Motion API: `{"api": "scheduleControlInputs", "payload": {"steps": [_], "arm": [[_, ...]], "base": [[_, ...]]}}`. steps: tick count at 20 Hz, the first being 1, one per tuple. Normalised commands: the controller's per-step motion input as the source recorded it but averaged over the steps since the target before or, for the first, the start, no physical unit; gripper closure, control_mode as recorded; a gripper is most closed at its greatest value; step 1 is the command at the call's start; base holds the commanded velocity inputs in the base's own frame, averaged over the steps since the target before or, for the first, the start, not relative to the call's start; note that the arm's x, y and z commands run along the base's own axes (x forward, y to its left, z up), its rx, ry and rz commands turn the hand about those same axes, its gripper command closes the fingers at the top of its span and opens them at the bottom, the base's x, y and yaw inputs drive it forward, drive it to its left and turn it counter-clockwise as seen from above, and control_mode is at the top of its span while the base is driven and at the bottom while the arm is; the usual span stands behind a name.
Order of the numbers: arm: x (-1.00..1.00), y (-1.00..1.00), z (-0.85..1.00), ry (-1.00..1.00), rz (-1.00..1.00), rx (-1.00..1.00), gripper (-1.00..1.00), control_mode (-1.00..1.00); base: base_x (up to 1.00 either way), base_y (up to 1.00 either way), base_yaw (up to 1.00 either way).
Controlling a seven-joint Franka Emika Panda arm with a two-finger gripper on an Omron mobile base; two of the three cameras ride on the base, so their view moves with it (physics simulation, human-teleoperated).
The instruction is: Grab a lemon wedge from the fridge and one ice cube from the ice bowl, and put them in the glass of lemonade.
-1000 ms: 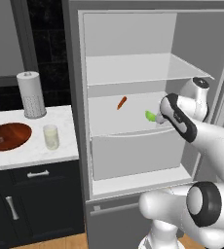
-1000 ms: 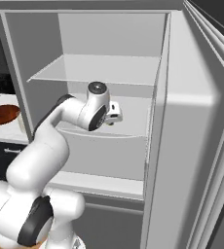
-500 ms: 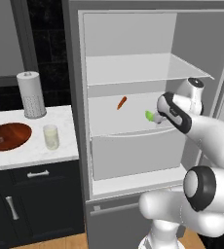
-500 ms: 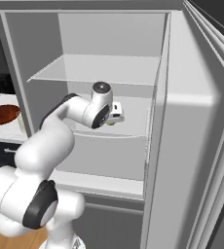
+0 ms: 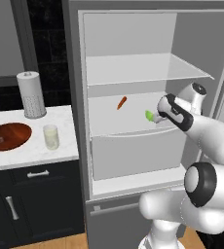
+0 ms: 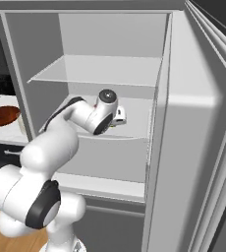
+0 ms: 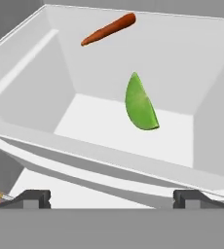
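Observation:
The fridge [image 5: 76,97] stands open, its door [image 6: 198,128] swung to the right. A yellow-green lemon wedge [image 5: 149,115] lies on the middle white shelf. My gripper [image 5: 157,117] hovers right beside it, open and holding nothing. In the hand view the wedge [image 7: 140,103] sits ahead, beyond the shelf's front lip, between and past my gripper [image 7: 113,199]. On the counter to the left stand the reddish-brown ice bowl [image 5: 16,132], with a small pale ice cube [image 5: 0,139] in it, and the glass of lemonade [image 5: 50,137].
A thin orange-red stick [image 5: 121,102] lies on the same shelf behind and left of the wedge, also seen as the stick [image 7: 109,29] in the hand view. A glass shelf [image 5: 148,68] hangs above. A paper-towel roll [image 5: 31,95] stands behind the bowl.
The hand has edged slightly closer to the wedge while the arm's elbow shifted. The jaws stayed open and the wedge has not moved.

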Motion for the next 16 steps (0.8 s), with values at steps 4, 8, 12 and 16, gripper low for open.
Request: {"api": "scheduleControlInputs", "payload": {"steps": [4, 8, 12, 16], "arm": [[0.04, 0.0, -0.09, -0.06, 0.0, 0.13, -1.0, -1.0], [0.15, 0.0, 0.21, 0.0, 0.0, 0.0, -1.0, -1.0], [0.24, 0.0, 0.06, 0.0, 0.0, 0.0, -1.0, -1.0], [0.39, 0.0, -0.02, 0.0, 0.01, 0.05, -1.0, -1.0]], "base": [[0.0, 0.0, 0.0], [0.0, 0.0, 0.0], [0.0, 0.0, 0.0], [0.0, 0.0, 0.0]]}}
